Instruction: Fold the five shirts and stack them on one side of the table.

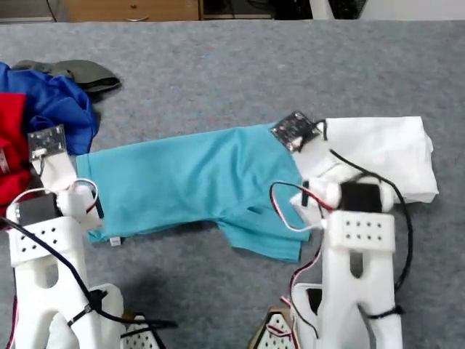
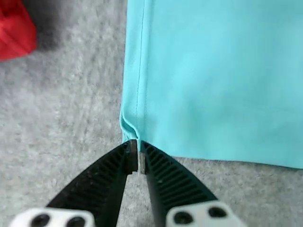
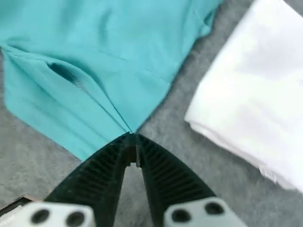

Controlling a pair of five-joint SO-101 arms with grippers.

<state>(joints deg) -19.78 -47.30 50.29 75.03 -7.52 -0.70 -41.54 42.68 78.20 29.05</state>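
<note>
left gripper (image 2: 136, 158): clenched on teal shirt (image 2: 213, 71) hem.
right gripper (image 3: 133, 150): clenched on teal shirt edge.
high view: blue shirt (image 1: 58, 109) beside teal shirt.

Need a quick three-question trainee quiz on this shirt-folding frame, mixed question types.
1. True or false: the left end effector is shut on the teal shirt at its hem corner.
2. Which shirt lies folded near the right end effector? A white, B yellow, C black.
3. How many shirts lie heaped near the left end effector?
Key: 1 true. 2 A, the white shirt. 3 three: red shirt, blue shirt, olive shirt.
</note>
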